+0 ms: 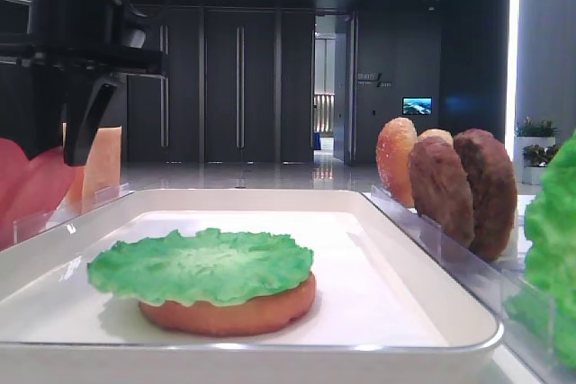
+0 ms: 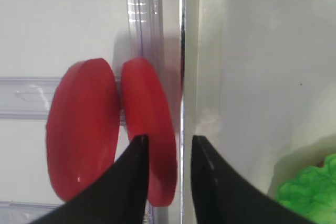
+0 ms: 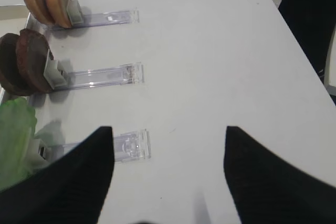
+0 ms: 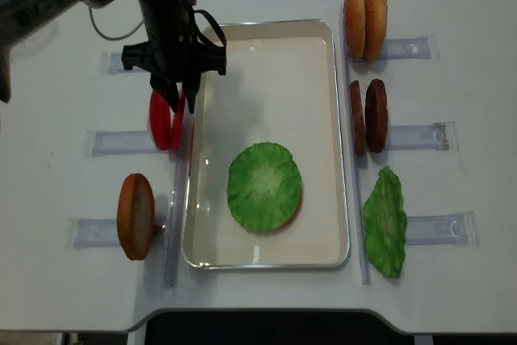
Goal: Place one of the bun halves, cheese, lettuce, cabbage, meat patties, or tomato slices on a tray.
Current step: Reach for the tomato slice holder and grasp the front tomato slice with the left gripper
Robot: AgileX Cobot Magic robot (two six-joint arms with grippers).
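The tomato slices [image 2: 110, 129] are two smooth, flat red discs standing on edge, side by side, in a clear plastic rack [image 4: 121, 141] just left of the tray [image 4: 266, 38]. They look stiff and light, like moulded replicas, with a glossy face that is probably slippery; the sound hold is across the thickness of one disc near its upper rim, with one fingertip on each flat face. The left gripper [image 2: 167, 174] is placed that way: its fingers are drawn narrow and straddle the slice nearer the tray, but the left wrist view does not settle whether the pads already press the faces, so a firm hold cannot be confirmed. The neighbouring slice stands almost against the gripped one, so the lift should probably be straight up to avoid tipping it. The right gripper [image 3: 168, 177] hangs wide over bare table near the lettuce rack, holding nothing. On the tray, a ruffled green lettuce leaf [image 4: 264, 186] already lies on a bun half [image 1: 229, 308].
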